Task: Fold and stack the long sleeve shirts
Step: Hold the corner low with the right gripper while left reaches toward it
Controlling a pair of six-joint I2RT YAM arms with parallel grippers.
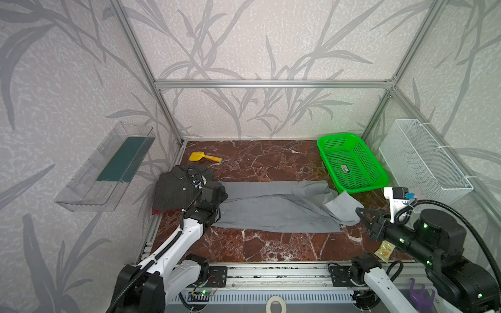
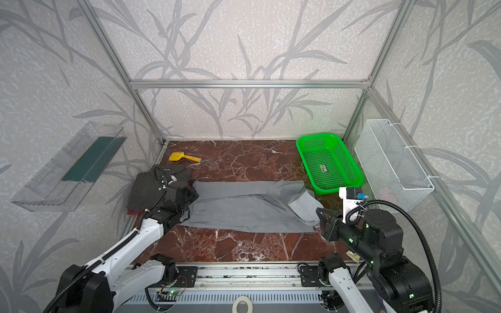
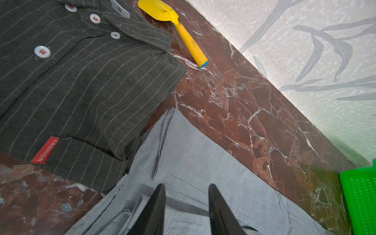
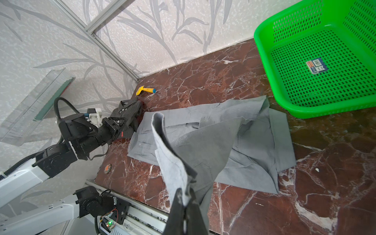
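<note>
Grey shirt on the desk, one sleeve picked up for a fold

The grey shirt [image 1: 271,210] lies flat across the middle of the desk [image 1: 271,246]. The right pincer [image 4: 184,196] is pinching the end of its sleeve and holds it up near the right edge, I think so it can be laid over the shirt's body. The left pincer [image 3: 186,186] is spread apart with nothing in it, low over the shirt's other end, maybe ready to hold it down. Touching that end, by the left edge, the striped shirt [image 1: 173,189] sits folded on top of a red shirt [image 1: 160,210]; that looks like the pile. A green basket [image 1: 329,143] in the back right corner is just beside the lifted sleeve and could get bumped. A yellow shovel [image 1: 202,156] lies in the back left corner, out of the way.
</note>
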